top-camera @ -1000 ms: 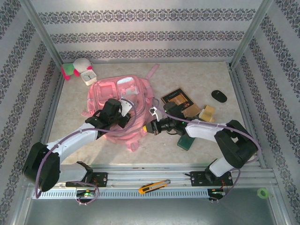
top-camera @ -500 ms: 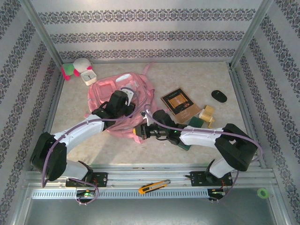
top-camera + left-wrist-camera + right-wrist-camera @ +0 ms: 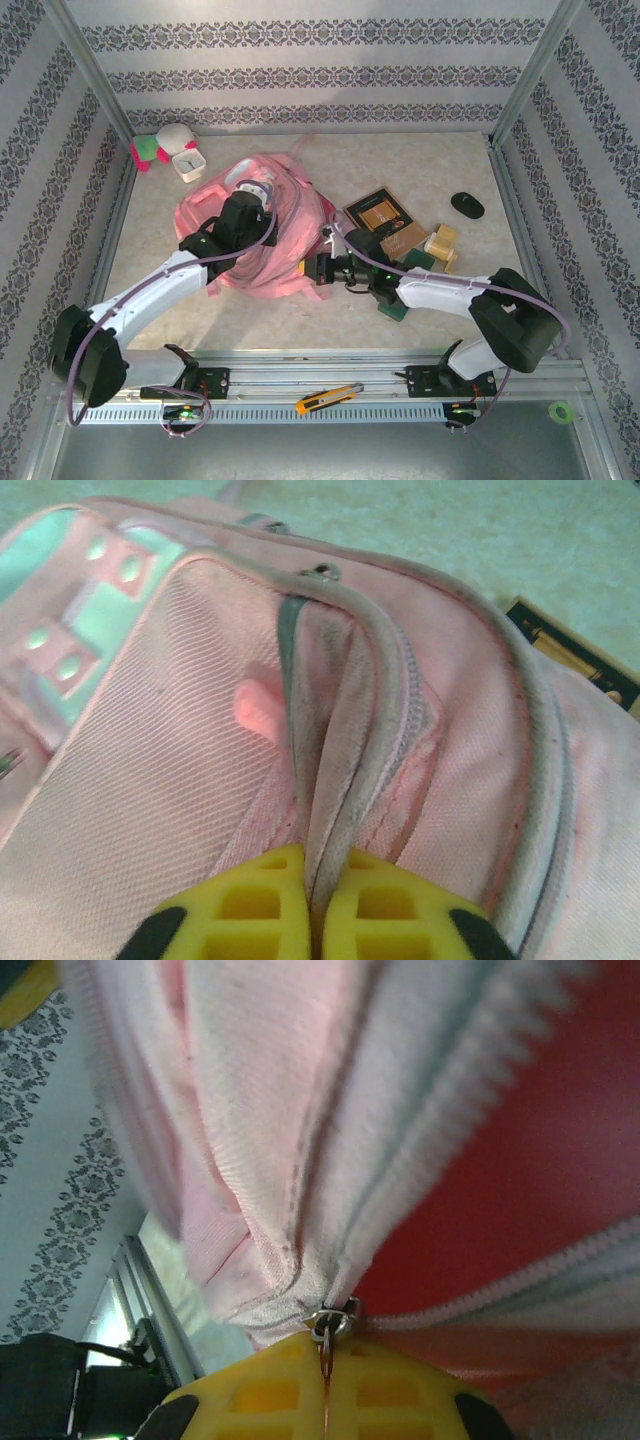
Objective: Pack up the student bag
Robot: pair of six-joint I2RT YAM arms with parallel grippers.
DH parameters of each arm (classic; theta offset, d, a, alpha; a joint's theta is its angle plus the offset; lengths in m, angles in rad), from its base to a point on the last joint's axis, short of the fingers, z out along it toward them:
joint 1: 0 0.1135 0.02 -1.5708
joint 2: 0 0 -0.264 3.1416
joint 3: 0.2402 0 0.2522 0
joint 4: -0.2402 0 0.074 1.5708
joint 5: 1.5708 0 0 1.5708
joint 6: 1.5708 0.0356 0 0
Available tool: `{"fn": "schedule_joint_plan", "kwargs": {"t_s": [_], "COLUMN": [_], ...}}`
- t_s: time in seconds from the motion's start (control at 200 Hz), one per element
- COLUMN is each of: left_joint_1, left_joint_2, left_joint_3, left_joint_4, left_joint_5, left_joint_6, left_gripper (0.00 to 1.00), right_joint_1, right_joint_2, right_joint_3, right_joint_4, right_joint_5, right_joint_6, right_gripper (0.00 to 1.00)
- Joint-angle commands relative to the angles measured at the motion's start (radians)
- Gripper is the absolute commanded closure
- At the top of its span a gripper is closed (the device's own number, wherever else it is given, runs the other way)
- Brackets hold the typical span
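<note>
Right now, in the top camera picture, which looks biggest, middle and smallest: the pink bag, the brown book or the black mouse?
Largest: the student bag.
Middle: the brown book.
Smallest: the black mouse.

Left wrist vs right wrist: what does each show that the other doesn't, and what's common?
Left wrist, not right wrist: the left gripper pinching a fold of the bag beside a zip, a mint patch, a book corner and a strip of table.
Right wrist, not left wrist: the right gripper shut on a metal zip pull, a red area behind the zip, and the patterned wall.
Both: yellow fingertips closed on part of the pink bag, with zip lines seen close up.
</note>
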State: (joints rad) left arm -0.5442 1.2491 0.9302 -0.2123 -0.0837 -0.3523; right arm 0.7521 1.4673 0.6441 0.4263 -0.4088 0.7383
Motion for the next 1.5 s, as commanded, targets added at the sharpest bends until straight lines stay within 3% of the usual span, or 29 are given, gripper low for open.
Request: {"fn": "schedule_joint_plan", "kwargs": {"t_s": [0.0, 0.11, 0.245, 0.345, 0.395, 0.49, 0.66, 0.984, 1.054, 1.129, 1.214, 1.394, 1.499], "left_joint_1": [-0.011, 0.004, 0.055, 0.062, 0.061, 0.059, 0.059, 0.059, 0.059, 0.059, 0.058, 0.05, 0.05], "left_joint_2": [-0.031, 0.005, -0.02, -0.044, -0.046, -0.03, 0.027, 0.169, 0.197, 0.198, 0.146, 0.031, 0.033], "left_joint_3": [-0.01, 0.031, 0.029, 0.012, 0.001, -0.02, -0.046, -0.061, -0.052, -0.026, 0.025, 0.077, 0.1], "left_joint_4": [-0.038, -0.083, -0.102, -0.164, -0.203, -0.229, -0.186, -0.061, -0.051, -0.053, -0.059, 0.025, 0.04], "left_joint_5": [0.006, 0.059, 0.194, 0.344, 0.345, 0.233, 0.137, 0.178, 0.139, 0.095, 0.129, 0.049, 0.029], "left_joint_6": [-0.094, 0.03, 0.245, 0.477, 0.531, 0.563, 0.59, 0.522, 0.507, 0.473, 0.38, 0.052, -0.042], "left_gripper": [0.68, 0.44, 0.33, 0.25, 0.18, 0.15, 0.13, 0.12, 0.22, 0.59, 1.0, 1.0, 1.0], "right_joint_1": [-0.068, -0.136, -0.188, -0.197, -0.197, -0.194, -0.188, -0.185, -0.185, -0.185, -0.186, -0.178, -0.151], "right_joint_2": [-0.016, 0.013, 0.042, 0.059, 0.067, 0.077, 0.074, 0.055, 0.049, 0.043, 0.034, 0.03, 0.031], "right_joint_3": [0.036, 0.08, 0.117, 0.134, 0.141, 0.147, 0.147, 0.14, 0.14, 0.138, 0.135, 0.136, 0.156], "right_joint_4": [-0.079, -0.136, -0.165, -0.173, -0.175, -0.173, -0.17, -0.171, -0.172, -0.18, -0.19, -0.185, -0.184], "right_joint_5": [-0.087, -0.169, -0.239, -0.268, -0.281, -0.291, -0.285, -0.275, -0.274, -0.268, -0.257, -0.219, -0.205], "right_joint_6": [-0.098, -0.157, -0.201, -0.224, -0.228, -0.226, -0.225, -0.228, -0.232, -0.237, -0.243, -0.229, -0.219], "right_gripper": [1.0, 1.0, 1.0, 1.0, 1.0, 1.0, 1.0, 1.0, 1.0, 1.0, 1.0, 1.0, 1.0]}}
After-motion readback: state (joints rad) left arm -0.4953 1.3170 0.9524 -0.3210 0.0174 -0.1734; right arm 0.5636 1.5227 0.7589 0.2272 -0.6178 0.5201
